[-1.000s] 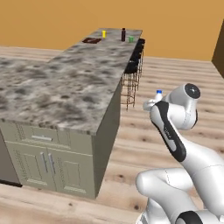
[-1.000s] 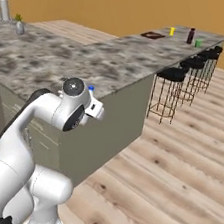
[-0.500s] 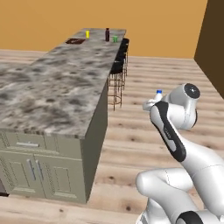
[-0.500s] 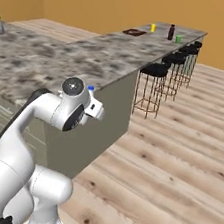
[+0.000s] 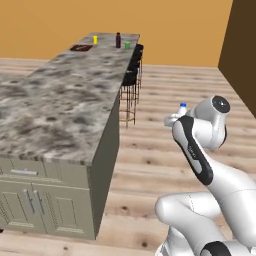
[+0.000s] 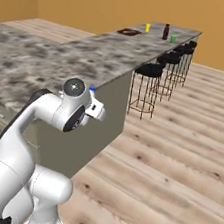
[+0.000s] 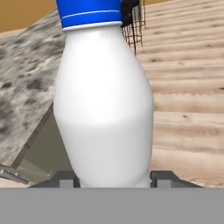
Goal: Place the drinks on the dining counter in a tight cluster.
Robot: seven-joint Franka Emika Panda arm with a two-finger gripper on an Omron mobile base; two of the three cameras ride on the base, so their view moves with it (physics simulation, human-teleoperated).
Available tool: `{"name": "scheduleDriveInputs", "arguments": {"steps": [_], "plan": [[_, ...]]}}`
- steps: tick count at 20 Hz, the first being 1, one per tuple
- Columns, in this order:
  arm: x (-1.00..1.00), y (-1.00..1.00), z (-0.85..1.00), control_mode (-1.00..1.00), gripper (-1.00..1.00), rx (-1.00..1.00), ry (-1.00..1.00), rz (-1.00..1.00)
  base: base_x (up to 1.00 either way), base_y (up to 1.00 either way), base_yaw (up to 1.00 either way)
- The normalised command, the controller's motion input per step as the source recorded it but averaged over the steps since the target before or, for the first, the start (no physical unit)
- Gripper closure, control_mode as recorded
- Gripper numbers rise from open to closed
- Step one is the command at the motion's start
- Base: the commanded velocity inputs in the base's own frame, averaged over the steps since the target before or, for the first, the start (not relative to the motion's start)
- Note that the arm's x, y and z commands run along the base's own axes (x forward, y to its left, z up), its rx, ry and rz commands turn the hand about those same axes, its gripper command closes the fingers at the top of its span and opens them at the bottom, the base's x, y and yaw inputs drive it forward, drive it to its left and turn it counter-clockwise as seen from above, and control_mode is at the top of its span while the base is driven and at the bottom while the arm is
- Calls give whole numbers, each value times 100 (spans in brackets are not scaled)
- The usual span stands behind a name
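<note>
The gripper (image 7: 113, 177) is closed on the water bottle (image 7: 105, 100), whose base sits between the two fingertips (image 7: 65, 178). The bottle is held in the air beside the arm, over the wood floor (image 5: 160, 125), with its blue cap (image 5: 183, 105) seen above the hand. The dining counter (image 5: 75, 95) lies to the left. At its far end stand a maroon bottle (image 5: 118, 40), a green cup (image 5: 127, 45) and a yellow cup (image 5: 95, 39). Black stools (image 6: 151, 71) are lined along its side.

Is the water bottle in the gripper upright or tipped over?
Upright. In the hand view the water bottle stands between the finger tips of the gripper, blue cap on top; in the left base view its cap points up.
</note>
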Motion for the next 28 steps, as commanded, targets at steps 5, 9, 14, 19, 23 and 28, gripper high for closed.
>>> {"name": "scheduleDriveInputs", "arguments": {"steps": [5,9,14,19,23,28], "plan": [[0,0,0,100,100,0,0,0,39,-39,0],[0,0,0,100,100,0,0,0,40,-41,0],[0,0,0,100,100,0,0,0,38,-44,0],[0,0,0,100,100,0,0,0,33,-46,0],[0,0,0,100,100,0,0,0,32,-46,0],[0,0,0,100,100,0,0,0,36,-44,0]]}}
